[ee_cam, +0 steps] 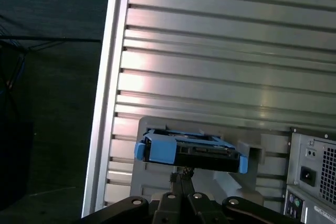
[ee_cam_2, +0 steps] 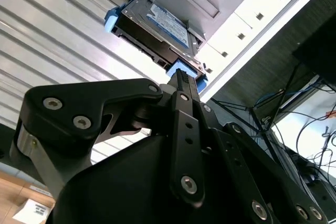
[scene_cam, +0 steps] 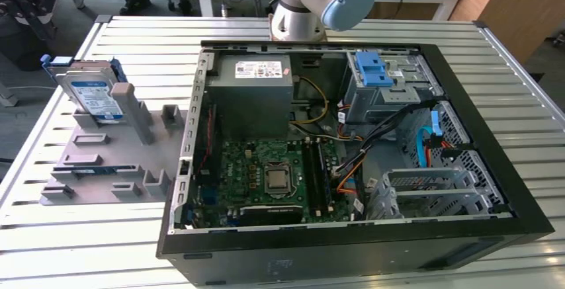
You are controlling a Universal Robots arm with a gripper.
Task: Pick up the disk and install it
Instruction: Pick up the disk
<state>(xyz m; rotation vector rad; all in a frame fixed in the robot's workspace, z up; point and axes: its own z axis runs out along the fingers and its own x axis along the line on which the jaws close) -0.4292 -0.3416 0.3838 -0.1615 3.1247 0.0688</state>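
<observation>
A flat silver metal disk point(scene_cam: 92, 96), framed in smooth bright-blue plastic and wearing a white-and-blue paper label, stands in a matt grey plastic holder point(scene_cam: 106, 163) on the ribbed, softly gleaming aluminium counter point(scene_cam: 88, 249). The computer case point(scene_cam: 353, 262) is matt black sheet metal; the matt black claw point(ee_cam_2: 181, 77) shows shiny screw heads.
</observation>
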